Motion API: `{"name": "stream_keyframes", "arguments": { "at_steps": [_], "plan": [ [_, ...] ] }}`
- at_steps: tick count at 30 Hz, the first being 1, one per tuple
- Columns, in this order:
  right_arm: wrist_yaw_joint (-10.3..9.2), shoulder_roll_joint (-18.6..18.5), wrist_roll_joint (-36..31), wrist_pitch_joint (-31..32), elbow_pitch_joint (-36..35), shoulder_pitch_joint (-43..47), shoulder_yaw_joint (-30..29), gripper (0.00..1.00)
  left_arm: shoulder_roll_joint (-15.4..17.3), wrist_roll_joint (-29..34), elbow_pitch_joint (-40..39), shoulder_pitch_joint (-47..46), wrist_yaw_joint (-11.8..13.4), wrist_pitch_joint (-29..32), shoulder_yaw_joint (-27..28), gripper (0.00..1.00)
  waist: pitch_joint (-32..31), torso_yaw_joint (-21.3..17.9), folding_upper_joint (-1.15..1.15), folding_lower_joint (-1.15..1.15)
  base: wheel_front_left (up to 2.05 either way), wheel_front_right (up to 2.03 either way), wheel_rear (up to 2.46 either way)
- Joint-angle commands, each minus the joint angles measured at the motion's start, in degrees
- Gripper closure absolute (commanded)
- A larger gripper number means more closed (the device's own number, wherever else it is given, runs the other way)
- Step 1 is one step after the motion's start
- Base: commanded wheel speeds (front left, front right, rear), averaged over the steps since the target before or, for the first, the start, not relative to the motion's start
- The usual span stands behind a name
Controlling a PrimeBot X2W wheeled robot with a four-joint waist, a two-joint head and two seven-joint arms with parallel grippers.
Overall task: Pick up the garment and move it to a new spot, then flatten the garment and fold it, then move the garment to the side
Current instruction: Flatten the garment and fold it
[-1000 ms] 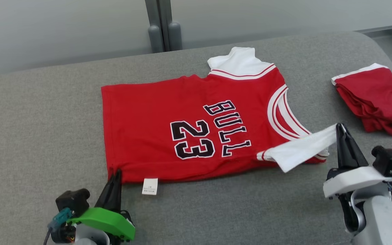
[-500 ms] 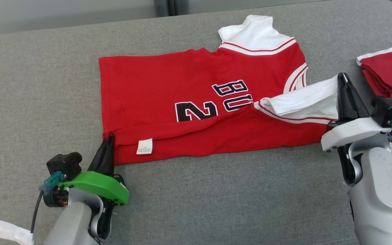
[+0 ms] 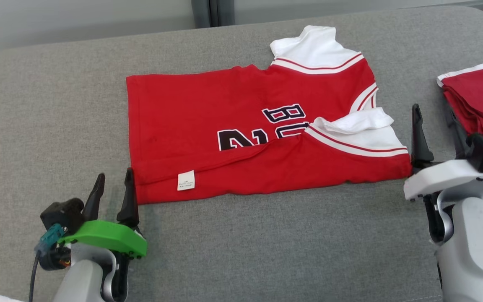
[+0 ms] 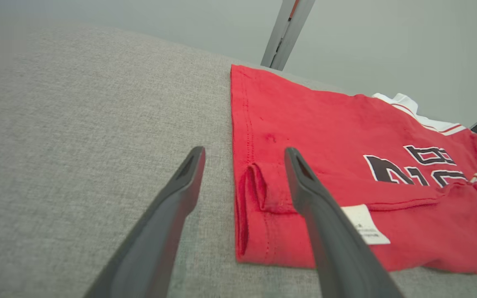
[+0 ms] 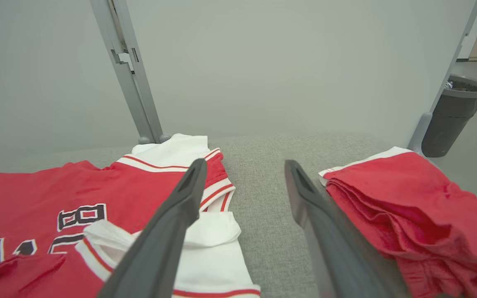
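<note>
left: table (image 3: 48, 109) bare and wide beside my left tool (image 3: 115, 173), which stands at the jersey (image 3: 224, 105) corner | front: bare strip along the near edge | right: my right tool (image 3: 432, 110) sits in the narrow gap between jersey and folded red pile (image 3: 482, 96) | far: grey post (image 3: 212, 12) behind the table edge

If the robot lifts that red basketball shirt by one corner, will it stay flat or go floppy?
Probably floppy: the red cloth basketball shirt already bends over itself along its near edge, and its white sleeve lies crumpled. It looks thin, so likely light. Pushed, it would probably bunch up on the grey fabric surface rather than slide.
</note>
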Motion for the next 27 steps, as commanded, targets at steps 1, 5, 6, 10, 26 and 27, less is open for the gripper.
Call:
{"name": "stream_keyframes", "arguments": {
  "at_steps": [1,5,6,10,26,27],
  "plan": [
    [-0.12,-0.2,0.3,-0.2,-0.5,2.1,0.1,0.0,-0.2,1.8,-0.7,1.9,0.1,0.0,1.3,0.0,-1.9,-0.1,0.0,0.0,0.0,0.0,0.0],
    [-0.12,-0.2,0.1,-0.2,-0.6,7.1,1.1,0.0,-0.9,7.0,-2.6,6.6,0.1,0.0,2.9,0.0,-5.0,-0.5,0.0,0.0,0.0,0.0,0.0],
    [-0.12,-0.2,0.1,-0.2,-0.6,8.4,1.5,0.0,-1.2,8.2,-3.2,7.8,0.1,0.0,3.5,0.0,-5.9,-0.6,0.0,0.0,0.0,0.0,0.0],
    [-0.12,-0.2,1.3,-0.2,0.1,13.5,2.3,0.0,-2.5,11.7,-4.8,13.1,0.1,0.0,5.7,0.0,-8.9,-1.2,0.0,0.0,0.0,0.0,0.0],
    [-0.12,-0.2,2.9,-0.2,1.9,22.5,3.4,0.0,-4.0,14.4,-7.8,23.0,0.1,0.0,6.7,0.0,-12.5,-1.2,0.0,0.0,0.0,0.0,0.0],
    [-0.12,-0.2,2.8,-0.2,1.8,22.3,3.5,0.0,-4.0,13.9,-7.6,22.7,0.1,0.0,6.6,0.0,-12.3,-1.2,0.0,0.0,0.0,0.0,0.0]
  ]
}}
